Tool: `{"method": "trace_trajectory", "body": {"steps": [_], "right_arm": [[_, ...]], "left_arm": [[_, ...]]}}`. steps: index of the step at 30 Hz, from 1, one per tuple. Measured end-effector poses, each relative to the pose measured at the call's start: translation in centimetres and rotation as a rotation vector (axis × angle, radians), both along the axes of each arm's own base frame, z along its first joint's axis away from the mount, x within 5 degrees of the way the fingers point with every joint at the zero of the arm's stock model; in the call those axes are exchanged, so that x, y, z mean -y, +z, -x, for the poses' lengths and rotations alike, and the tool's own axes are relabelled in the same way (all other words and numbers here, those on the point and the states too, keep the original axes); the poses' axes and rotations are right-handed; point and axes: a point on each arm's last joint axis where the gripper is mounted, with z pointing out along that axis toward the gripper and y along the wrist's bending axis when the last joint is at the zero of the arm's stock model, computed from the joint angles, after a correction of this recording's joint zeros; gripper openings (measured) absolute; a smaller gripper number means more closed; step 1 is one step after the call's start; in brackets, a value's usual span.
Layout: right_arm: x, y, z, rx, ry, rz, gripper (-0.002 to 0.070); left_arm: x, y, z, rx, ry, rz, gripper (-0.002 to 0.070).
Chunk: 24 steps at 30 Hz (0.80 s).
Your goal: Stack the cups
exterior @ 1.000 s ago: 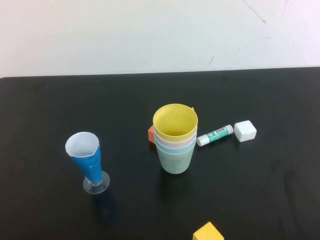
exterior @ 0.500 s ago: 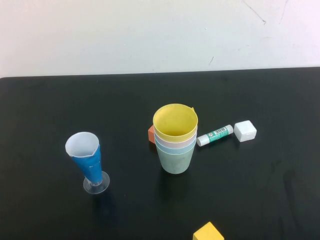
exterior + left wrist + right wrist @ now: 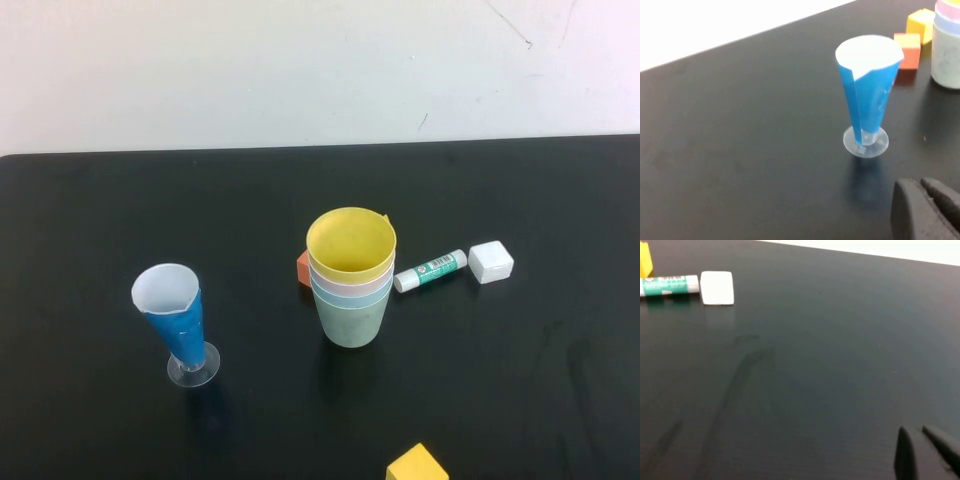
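The four cups stand nested in one upright stack at the table's middle: the sage green cup (image 3: 352, 322) at the bottom, light blue and pale pink rims above it, and the yellow cup (image 3: 350, 240) on top. The stack's lower part also shows at the edge of the left wrist view (image 3: 947, 50). My left gripper (image 3: 921, 184) is shut and empty, low over the table near the cone glass, away from the stack. My right gripper (image 3: 914, 432) is shut and empty over bare table, far from the cups. Neither gripper shows in the high view.
A blue-and-white cone glass (image 3: 175, 320) with a clear foot stands left of the stack (image 3: 867, 90). An orange block (image 3: 301, 267) sits behind the stack. A glue stick (image 3: 430, 270) and a white block (image 3: 490, 261) lie to its right. A yellow block (image 3: 415, 465) is at the front edge.
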Motion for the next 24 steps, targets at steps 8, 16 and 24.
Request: {"method": "trace_trajectory", "body": {"steps": [8,16,24], "right_arm": [[0.0,0.0,0.0,-0.001,0.000,0.000,-0.0002],[0.0,0.1,0.0,0.001,0.000,0.000,-0.0002],[0.0,0.1,0.0,0.001,0.000,0.000,-0.0002]], "left_arm": [[0.5,-3.3,0.3,-0.060,0.030,0.129,-0.0002],[-0.1,-5.6,0.8,-0.006,0.213,0.248,-0.0002],[-0.4,-9.3,-0.6,0.079,0.369,0.295,-0.0002]]}}
